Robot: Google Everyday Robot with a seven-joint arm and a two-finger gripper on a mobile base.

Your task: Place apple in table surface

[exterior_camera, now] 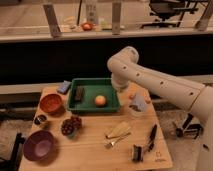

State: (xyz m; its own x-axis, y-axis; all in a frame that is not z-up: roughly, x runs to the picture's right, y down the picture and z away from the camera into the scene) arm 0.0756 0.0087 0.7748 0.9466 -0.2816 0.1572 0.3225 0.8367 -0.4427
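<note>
The apple [100, 100], small and yellow-orange, lies inside the green tray [93, 81] on its right half. The tray rests at the back of the light wooden table surface [92, 151]. My white arm reaches in from the right, bends at its elbow above the table and points down. My gripper [119, 86] hangs at the tray's back right corner, just right of and behind the apple, open and holding nothing. Most of it is hidden by the wrist.
A dark block [79, 92] lies in the tray's left half. Left of the tray are a blue sponge [64, 87], an orange bowl [51, 103] and a purple bowl, and a dark grape cluster [71, 126] is in front of its left end. A clear cup [137, 104], a yellowish item [119, 130] and black utensils [150, 137] lie on the right.
</note>
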